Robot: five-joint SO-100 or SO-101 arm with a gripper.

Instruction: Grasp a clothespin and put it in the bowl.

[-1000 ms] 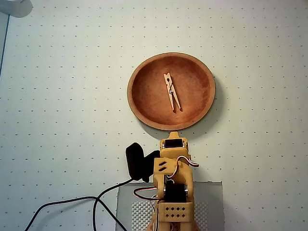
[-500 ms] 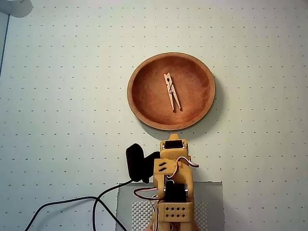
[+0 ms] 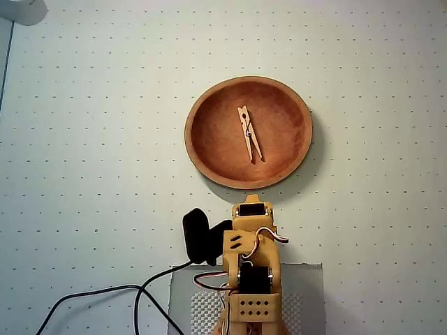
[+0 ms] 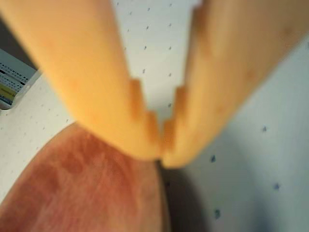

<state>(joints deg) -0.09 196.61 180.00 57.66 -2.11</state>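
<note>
Almost nothing has shifted since the earlier overhead pictures: the arm's forward end has drawn back very slightly toward its base, while clothespin and bowl have kept their places.

In the overhead view the clothespin [image 3: 249, 133] is seen lying flat near the middle of the bowl [image 3: 202, 157], its length running up and down the picture with a slight lean. The bowl stands on the table [image 3: 98, 139], just beyond the folded arm [image 3: 253, 258].

In the wrist view the tool [image 4: 161, 147] is shown with its 2 fingers meeting at the tips, a narrow wedge of gap above them, and nothing gripped between them. The bowl's rim [image 4: 96, 159] lies directly below those tips.

The task is judged done. What could still go wrong is a knock: with the tool so near the rim, any forward or downward drift could nudge the bowl and slide it on the table, or jolt the light clothespin.

Much is hard to make out. The wrist picture is heavily blurred, and the clothespin is not seen in it. From above, all but the tool's tip is hidden under the arm's own body. A black cable [image 3: 105, 296] is cut off at the bottom edge, as is the arm's base.
</note>
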